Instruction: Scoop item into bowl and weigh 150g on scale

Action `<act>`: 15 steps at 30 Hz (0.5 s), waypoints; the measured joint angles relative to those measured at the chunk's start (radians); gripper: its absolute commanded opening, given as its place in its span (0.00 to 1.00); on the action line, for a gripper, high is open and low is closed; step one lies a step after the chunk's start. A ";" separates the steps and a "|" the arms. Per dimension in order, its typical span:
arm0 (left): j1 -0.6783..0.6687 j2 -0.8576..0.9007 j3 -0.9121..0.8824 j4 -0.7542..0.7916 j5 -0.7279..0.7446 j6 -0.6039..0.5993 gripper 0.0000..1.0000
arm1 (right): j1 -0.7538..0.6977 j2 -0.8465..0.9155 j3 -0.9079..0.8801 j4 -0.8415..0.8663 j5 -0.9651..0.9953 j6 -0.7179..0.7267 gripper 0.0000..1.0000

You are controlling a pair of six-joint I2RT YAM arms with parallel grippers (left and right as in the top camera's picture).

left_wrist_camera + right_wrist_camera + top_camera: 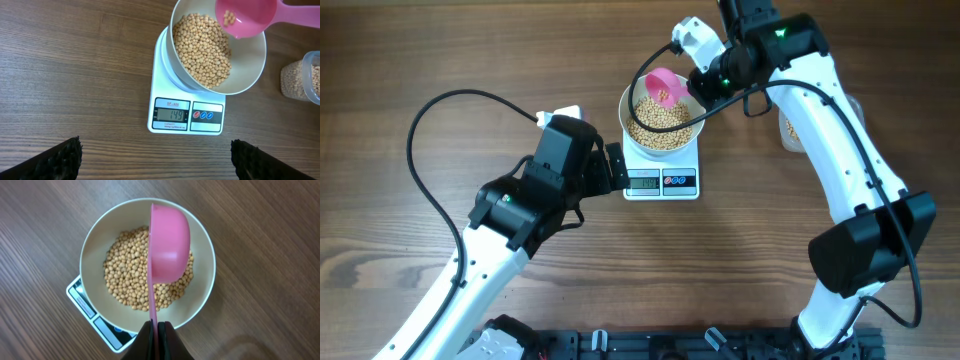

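A white bowl point(638, 137) point(250, 75) point(90, 245) partly filled with tan beans point(660, 120) point(202, 47) point(125, 275) stands on the white scale point(661, 180) point(186, 114) point(82, 297), whose display reads 149. My right gripper point(705, 85) point(157, 330) is shut on the handle of a pink scoop point(666, 88) point(245, 17) point(170, 240), tilted on its side over the bowl with a few beans left in it. My left gripper point(615, 168) point(155, 160) stands open just left of the scale, with nothing between its fingers.
A clear plastic container point(302, 77) point(788, 128) holding more beans stands right of the scale, mostly hidden under the right arm in the overhead view. Bare wooden tabletop lies all around. A black rail runs along the table's front edge point(670, 345).
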State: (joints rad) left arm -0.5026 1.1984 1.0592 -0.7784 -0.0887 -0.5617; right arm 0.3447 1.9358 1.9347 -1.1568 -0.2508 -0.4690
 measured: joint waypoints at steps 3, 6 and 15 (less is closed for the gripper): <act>0.000 0.000 0.000 0.000 0.000 0.000 1.00 | 0.000 0.000 0.000 0.001 0.013 -0.003 0.04; 0.000 0.000 0.000 0.000 0.000 0.000 1.00 | 0.000 0.000 0.000 -0.005 0.012 -0.008 0.04; 0.000 0.000 0.000 0.000 0.000 0.000 1.00 | 0.000 0.000 0.000 0.013 0.019 0.030 0.04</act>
State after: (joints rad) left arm -0.5026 1.1984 1.0592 -0.7784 -0.0887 -0.5617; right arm 0.3447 1.9358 1.9347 -1.1442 -0.2314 -0.4389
